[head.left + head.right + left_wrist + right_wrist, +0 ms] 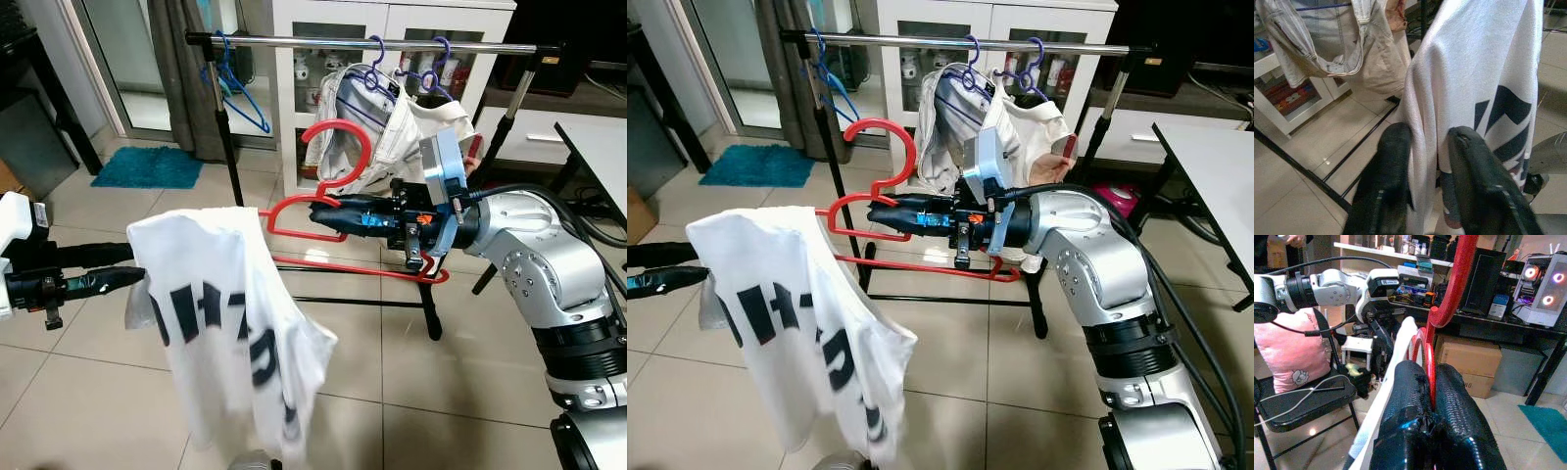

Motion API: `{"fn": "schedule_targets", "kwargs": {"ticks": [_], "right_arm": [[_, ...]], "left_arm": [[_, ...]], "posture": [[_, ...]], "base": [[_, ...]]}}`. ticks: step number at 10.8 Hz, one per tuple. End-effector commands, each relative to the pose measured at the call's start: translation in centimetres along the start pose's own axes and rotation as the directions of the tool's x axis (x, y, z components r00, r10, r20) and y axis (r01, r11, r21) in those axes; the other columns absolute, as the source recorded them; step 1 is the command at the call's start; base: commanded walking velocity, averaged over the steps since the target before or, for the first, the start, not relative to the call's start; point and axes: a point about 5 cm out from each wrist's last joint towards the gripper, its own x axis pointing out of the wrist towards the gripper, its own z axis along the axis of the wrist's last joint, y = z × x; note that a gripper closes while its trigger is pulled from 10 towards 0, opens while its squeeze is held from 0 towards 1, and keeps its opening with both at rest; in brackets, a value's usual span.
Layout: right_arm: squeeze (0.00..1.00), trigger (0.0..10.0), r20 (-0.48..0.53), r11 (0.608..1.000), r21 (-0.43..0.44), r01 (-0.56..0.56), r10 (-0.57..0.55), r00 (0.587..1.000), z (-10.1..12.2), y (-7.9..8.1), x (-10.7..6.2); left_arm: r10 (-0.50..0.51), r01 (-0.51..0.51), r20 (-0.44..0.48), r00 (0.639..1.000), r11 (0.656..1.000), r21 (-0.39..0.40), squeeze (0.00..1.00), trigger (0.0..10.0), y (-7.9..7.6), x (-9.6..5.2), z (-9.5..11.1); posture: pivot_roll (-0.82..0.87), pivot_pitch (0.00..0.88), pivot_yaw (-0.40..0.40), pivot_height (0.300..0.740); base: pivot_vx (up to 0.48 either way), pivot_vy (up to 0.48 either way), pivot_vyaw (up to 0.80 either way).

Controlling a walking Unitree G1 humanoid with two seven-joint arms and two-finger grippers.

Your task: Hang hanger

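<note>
My right gripper (318, 211) is shut on the neck of a red hanger (338, 147), just below its hook, and holds it level in front of the clothes rail (372, 42), with the hook below the bar. A white T-shirt (225, 313) with dark lettering drapes over the hanger's left end and hangs down. At the shirt's left edge my left gripper (132, 267) reaches in, its fingers (1391, 161) open around a fold of the fabric (1474, 73). The right wrist view looks along the red hanger (1452, 289) rising between that gripper's fingers (1405, 382).
Blue hangers (240, 93) and hung pale garments (392, 117) occupy the rail. The rack's legs (431, 304) stand on the tiled floor before a white cabinet (294, 98). A white table (598, 147) is at right, a teal mat (147, 166) at back left.
</note>
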Motion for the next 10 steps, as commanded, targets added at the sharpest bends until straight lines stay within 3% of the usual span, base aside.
{"fn": "schedule_targets", "kwargs": {"ticks": [1, 8, 10], "right_arm": [[0.00, 10.0, 0.029, 0.999, -0.031, -0.012, 0.012, 1.000, 1.03, 0.07, -0.10], [0.00, 10.0, 0.033, 0.999, -0.031, -0.011, 0.012, 0.999, 0.91, -0.05, 0.12], [0.00, 10.0, 0.036, 0.999, -0.033, 0.004, -0.002, 0.999, 0.92, -0.19, 0.06]], "left_arm": [[-0.019, 0.019, 0.015, 1.000, 1.000, -0.008, 0.00, 0.0, 0.10, 0.25, 0.22], [-0.007, 0.011, 0.062, 0.998, 0.997, -0.072, 0.00, 0.0, -0.48, 0.53, 0.24], [0.041, -0.034, 0.082, 0.996, 0.996, -0.083, 0.00, 0.0, -0.41, 0.28, 0.00]], "posture": [[0.00, 0.000, 0.048, 0.740], [0.01, 0.000, 0.045, 0.740], [0.01, 0.000, 0.046, 0.740]], "base": [[0.000, 0.000, 0.00], [0.000, 0.000, 0.00], [0.000, 0.000, 0.00]]}}
